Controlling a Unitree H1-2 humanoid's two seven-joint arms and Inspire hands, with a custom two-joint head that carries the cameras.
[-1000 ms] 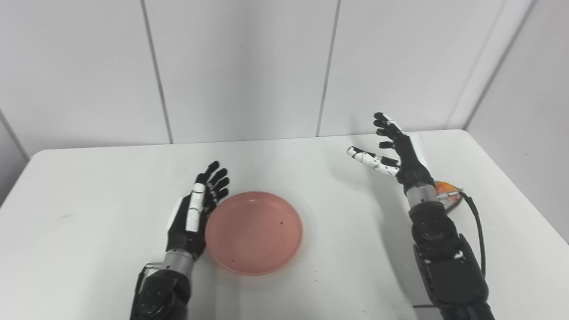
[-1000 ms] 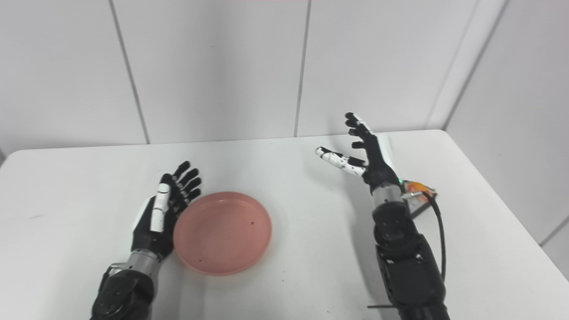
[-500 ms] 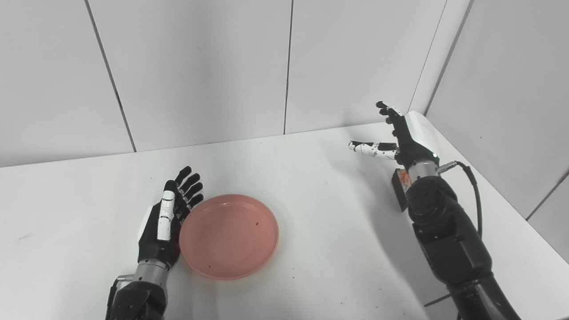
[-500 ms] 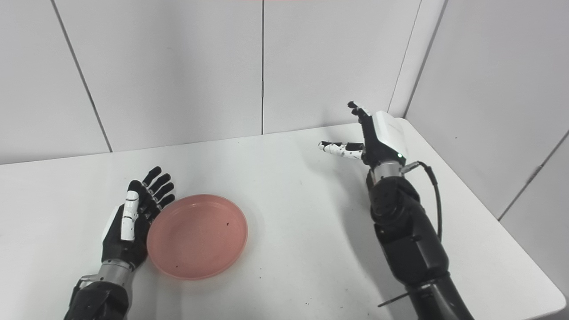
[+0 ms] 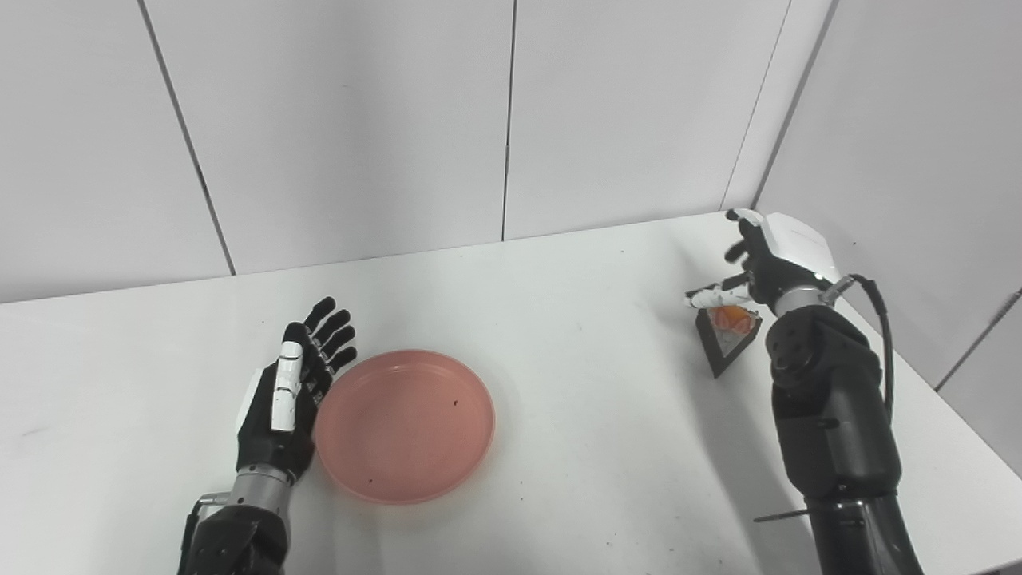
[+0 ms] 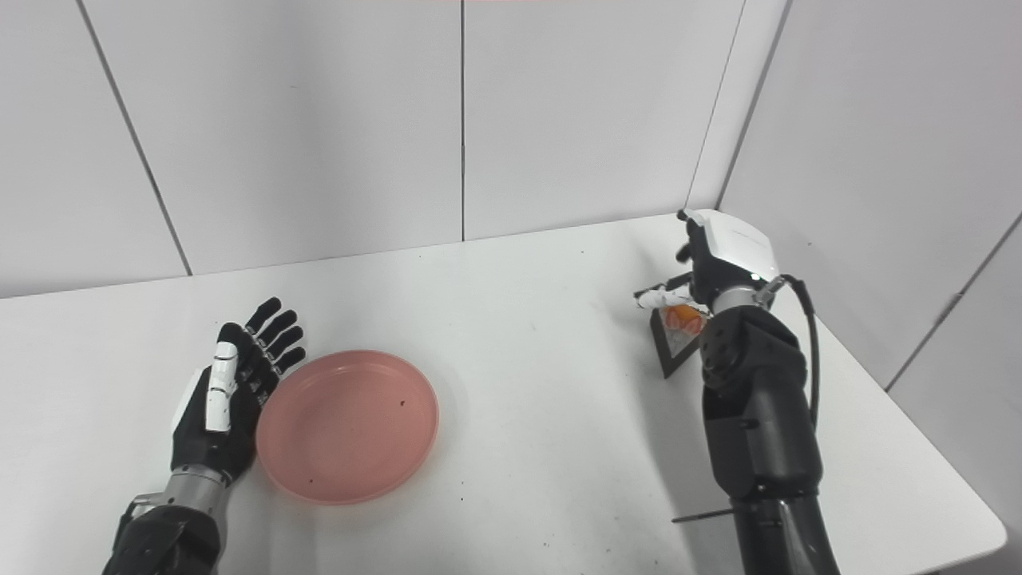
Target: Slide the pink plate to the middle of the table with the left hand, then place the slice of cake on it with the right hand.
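The pink plate [image 5: 405,425] lies flat on the white table [image 5: 575,319], left of its middle. My left hand [image 5: 291,391] rests open beside the plate's left rim, palm toward it, fingers straight and spread. The cake slice [image 5: 728,335], a dark wedge with an orange and white top, sits near the far right corner. My right hand [image 5: 766,259] hovers at the slice, open. Its white thumb reaches across the slice's far top edge and its fingers stay raised behind. The far side of the slice is hidden by the hand.
White wall panels stand close behind the table and along its right side, right by the cake. The table's right edge [image 6: 918,431] runs just beyond my right forearm [image 6: 758,415]. A thin dark stick [image 6: 703,517] pokes out beside the right arm.
The camera turned right, shifting the whole picture. My right hand moved right and down from mid-air to the cake slice, which is now uncovered. The left hand and plate keep their relation.
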